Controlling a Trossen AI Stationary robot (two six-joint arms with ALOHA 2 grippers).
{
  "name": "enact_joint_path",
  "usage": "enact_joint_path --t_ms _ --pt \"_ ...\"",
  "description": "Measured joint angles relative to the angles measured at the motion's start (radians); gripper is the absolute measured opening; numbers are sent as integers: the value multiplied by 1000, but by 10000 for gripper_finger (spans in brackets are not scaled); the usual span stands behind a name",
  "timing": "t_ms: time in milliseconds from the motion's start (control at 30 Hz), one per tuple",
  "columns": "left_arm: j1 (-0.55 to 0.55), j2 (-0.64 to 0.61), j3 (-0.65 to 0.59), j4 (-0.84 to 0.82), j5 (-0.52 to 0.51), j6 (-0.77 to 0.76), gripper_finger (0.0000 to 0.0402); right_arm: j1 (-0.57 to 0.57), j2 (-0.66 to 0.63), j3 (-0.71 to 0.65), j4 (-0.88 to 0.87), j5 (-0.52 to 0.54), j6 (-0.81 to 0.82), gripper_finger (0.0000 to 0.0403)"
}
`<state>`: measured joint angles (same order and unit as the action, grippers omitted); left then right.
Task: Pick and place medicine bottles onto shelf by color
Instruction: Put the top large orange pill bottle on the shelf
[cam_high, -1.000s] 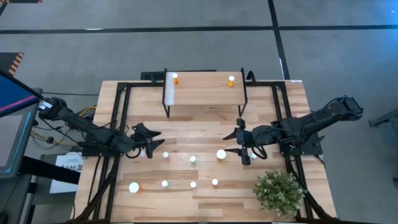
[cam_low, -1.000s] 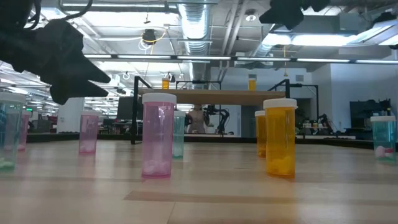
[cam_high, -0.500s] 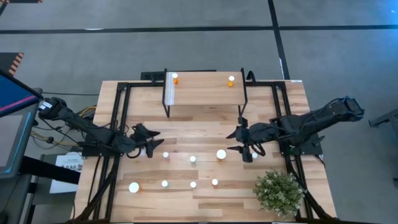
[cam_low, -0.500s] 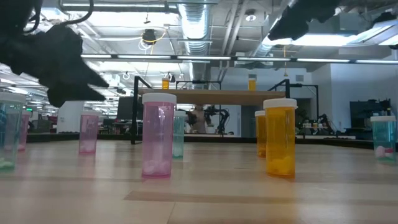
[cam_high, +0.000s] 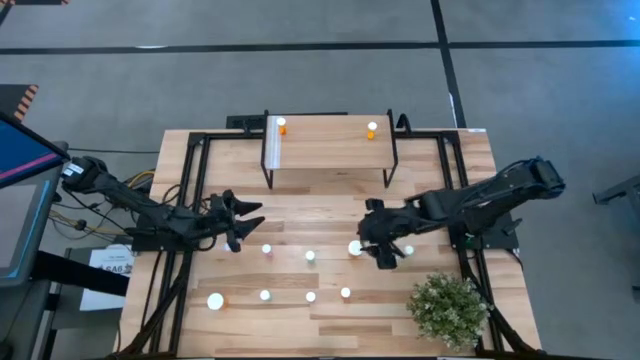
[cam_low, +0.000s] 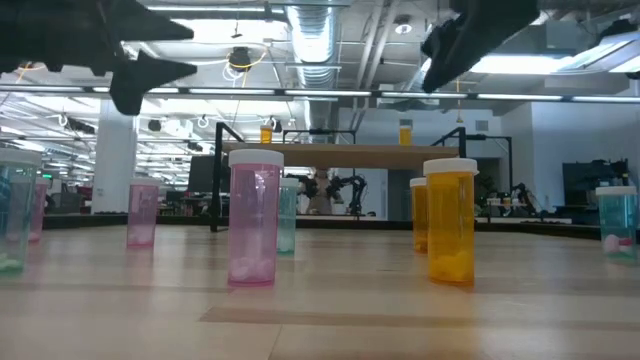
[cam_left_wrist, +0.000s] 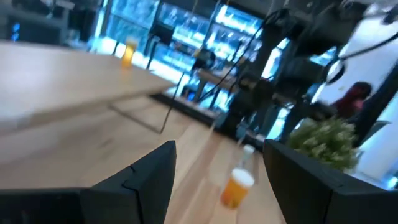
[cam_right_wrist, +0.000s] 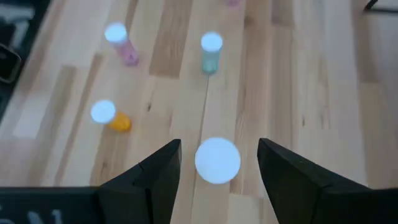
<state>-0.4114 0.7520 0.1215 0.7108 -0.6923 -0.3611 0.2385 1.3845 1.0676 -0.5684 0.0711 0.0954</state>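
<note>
Light wood is the surface you work on: a large wooden tabletop (cam_high: 330, 215) with a small raised light-wood shelf (cam_high: 330, 152) on thin black legs at its far side. On this shelf you can see two small orange bottles with white caps, one near the white strip (cam_high: 281, 126) and one near the opposite end (cam_high: 372, 129). Your right gripper (cam_high: 381, 243) is above the middle of the table with its two dark fingers spread apart and nothing between them. In the right wrist view a large white-capped bottle (cam_right_wrist: 217, 160) stands directly in the gap of these fingers, below them, not touched; in the high view this same cap (cam_high: 355, 248) is just beside the gripper, on the side toward the left arm. Farther from this gripper you find a small greenish bottle (cam_right_wrist: 211, 52), a small pink bottle (cam_right_wrist: 121, 42) and a small orange bottle (cam_right_wrist: 109, 116), all standing upright and apart from each other. Your left gripper (cam_high: 243, 219) is over the left part of the table, raised, also spread open and empty. In the left wrist view an orange bottle (cam_left_wrist: 238, 185) stands on the table ahead of its fingers, well apart from them. A green potted plant (cam_high: 447, 308) stands at the near right corner.
</note>
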Motion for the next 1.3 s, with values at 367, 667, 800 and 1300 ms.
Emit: enact_joint_path --t_ms 367,667,800,1300 --pt "0 1 0 45 6 53 229 1 194 57 -42 -50 -10 267" --pt "0 1 0 44 6 44 229 1 259 57 -41 -24 -15 311" --pt "0 1 0 44 6 44 229 -4 275 57 -40 6 -18 325" --pt "0 1 0 43 53 6 229 -33 295 57 -44 6 -8 337"
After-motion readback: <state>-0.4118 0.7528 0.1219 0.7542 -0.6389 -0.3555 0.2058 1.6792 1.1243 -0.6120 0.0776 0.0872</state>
